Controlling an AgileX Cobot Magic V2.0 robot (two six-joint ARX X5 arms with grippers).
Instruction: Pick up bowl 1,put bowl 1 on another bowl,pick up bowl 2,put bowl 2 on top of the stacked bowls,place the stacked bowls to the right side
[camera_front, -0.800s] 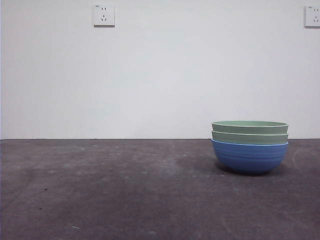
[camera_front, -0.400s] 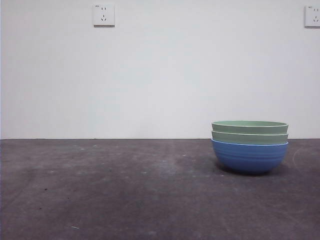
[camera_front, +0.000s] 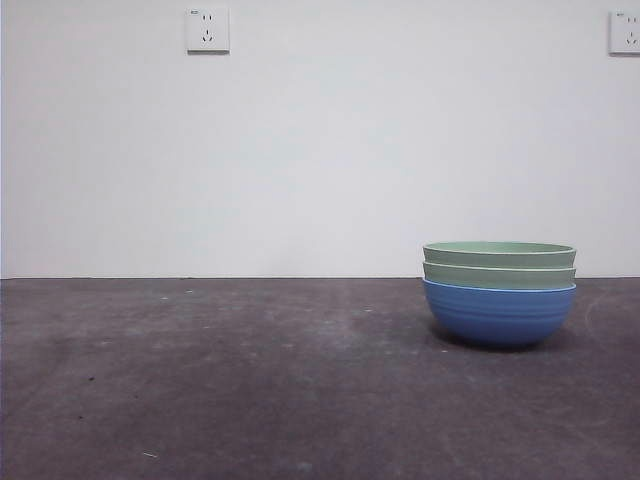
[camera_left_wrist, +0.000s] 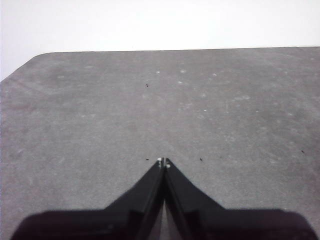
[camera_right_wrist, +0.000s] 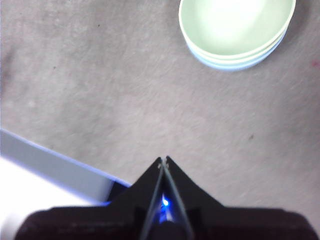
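The stacked bowls (camera_front: 499, 290) stand on the right part of the table: the blue bowl (camera_front: 498, 315) at the bottom, two pale green bowls (camera_front: 499, 263) nested in it. From above, the right wrist view shows the same stack (camera_right_wrist: 236, 30), well away from my right gripper (camera_right_wrist: 163, 159), which is shut and empty. My left gripper (camera_left_wrist: 163, 161) is also shut and empty, over bare table with no bowl near it. Neither arm shows in the front view.
The dark grey table (camera_front: 250, 380) runs to a white wall with two sockets (camera_front: 207, 30). The right wrist view shows the table's edge (camera_right_wrist: 60, 167) close to that gripper. A rounded table corner (camera_left_wrist: 30, 62) lies in the left wrist view.
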